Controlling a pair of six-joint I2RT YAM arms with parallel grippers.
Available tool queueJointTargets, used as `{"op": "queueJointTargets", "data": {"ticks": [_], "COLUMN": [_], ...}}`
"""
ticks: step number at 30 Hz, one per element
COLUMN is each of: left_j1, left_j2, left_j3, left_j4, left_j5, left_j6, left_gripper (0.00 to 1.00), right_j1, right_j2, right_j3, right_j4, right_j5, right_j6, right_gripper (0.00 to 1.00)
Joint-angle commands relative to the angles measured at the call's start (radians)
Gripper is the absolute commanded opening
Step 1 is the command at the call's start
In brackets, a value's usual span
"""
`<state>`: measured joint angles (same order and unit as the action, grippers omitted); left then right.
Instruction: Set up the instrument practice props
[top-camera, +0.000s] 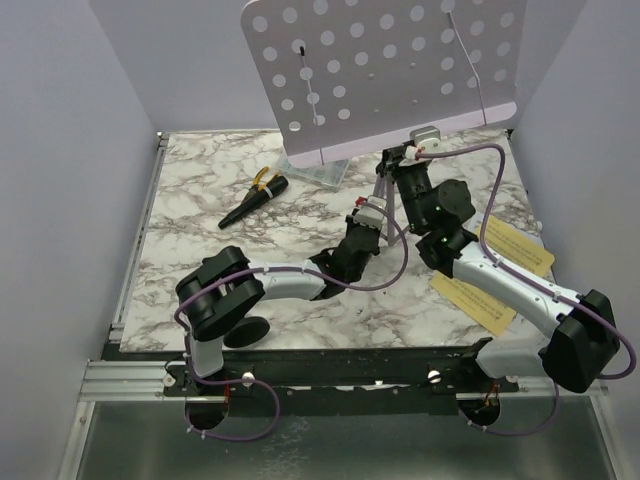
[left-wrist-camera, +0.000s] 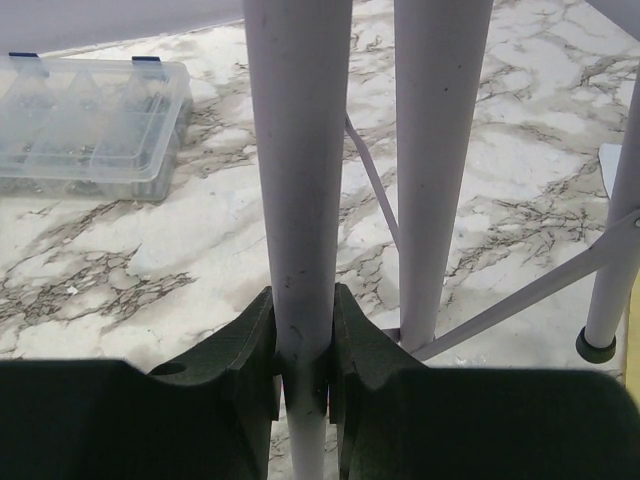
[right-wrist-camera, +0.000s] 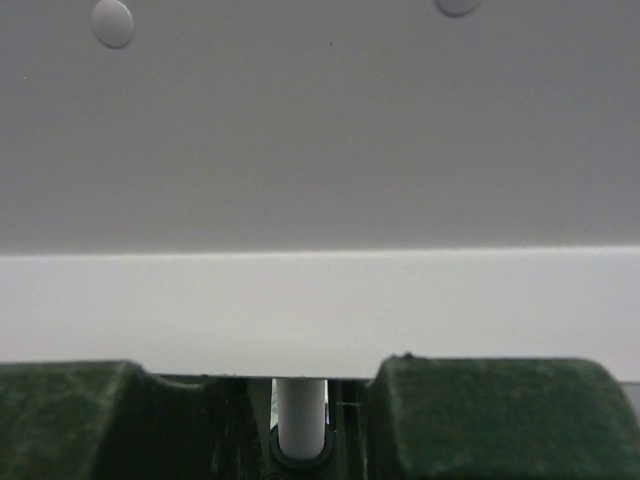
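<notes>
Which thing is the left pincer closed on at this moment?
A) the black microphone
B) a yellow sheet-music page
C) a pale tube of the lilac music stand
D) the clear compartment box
C: in the left wrist view the left pincer has its two dark fingers pressed against either side of a pale tube of the music stand.

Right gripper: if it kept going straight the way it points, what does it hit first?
The music stand's shelf lip, which fills the right wrist view just ahead of the right gripper; a white tube of the stand sits between its fingers. Depth is unclear, but it looks close.
</notes>
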<state>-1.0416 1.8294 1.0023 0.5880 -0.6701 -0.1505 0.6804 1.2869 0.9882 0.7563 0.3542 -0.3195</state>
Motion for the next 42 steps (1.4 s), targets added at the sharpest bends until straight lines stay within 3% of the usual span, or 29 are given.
{"op": "queueJointTargets", "data": {"ticks": [1, 10, 17, 21, 34, 38, 42], "left_j1": [-0.005, 0.009, 0.026, 0.034, 0.033, 0.034, 0.033], "left_j2": [0.135, 0.018, -0.080, -0.095, -0.141, -0.181, -0.179], "left_j3": [-0.074, -0.052, 0.019, 0.071, 0.165, 0.134, 0.153], "left_j4": [-0.494, -0.584, -0.574, -0.534, -0.386, -0.296, -0.231], "left_j5": [0.122, 0.262, 0.258, 0.218, 0.167, 0.083, 0.045], "left_j6": [0.029, -0.044, -0.159, -0.149, -0.121, -0.092, -0.014], "left_gripper": [0.00, 0.01, 0.32, 0.36, 0.81, 0.81, 0.70], "right_j1": [-0.009, -0.009, -0.009, -0.009, -0.009, -0.009, -0.009], "right_j2": [-0.115, -0.207, -0.216, -0.195, -0.176, -0.175, -0.167], "right_j3": [0.180, -0.016, -0.084, -0.083, -0.109, -0.111, -0.103], "right_j4": [0.540, 0.551, 0.525, 0.521, 0.518, 0.513, 0.508], "right_j5": [-0.077, -0.043, -0.095, -0.102, -0.050, -0.042, -0.048], "right_j6": [0.000, 0.029, 0.092, 0.085, 0.125, 0.141, 0.160], "right_gripper": [0.01, 0.01, 0.01, 0.01, 0.01, 0.01, 0.01]}}
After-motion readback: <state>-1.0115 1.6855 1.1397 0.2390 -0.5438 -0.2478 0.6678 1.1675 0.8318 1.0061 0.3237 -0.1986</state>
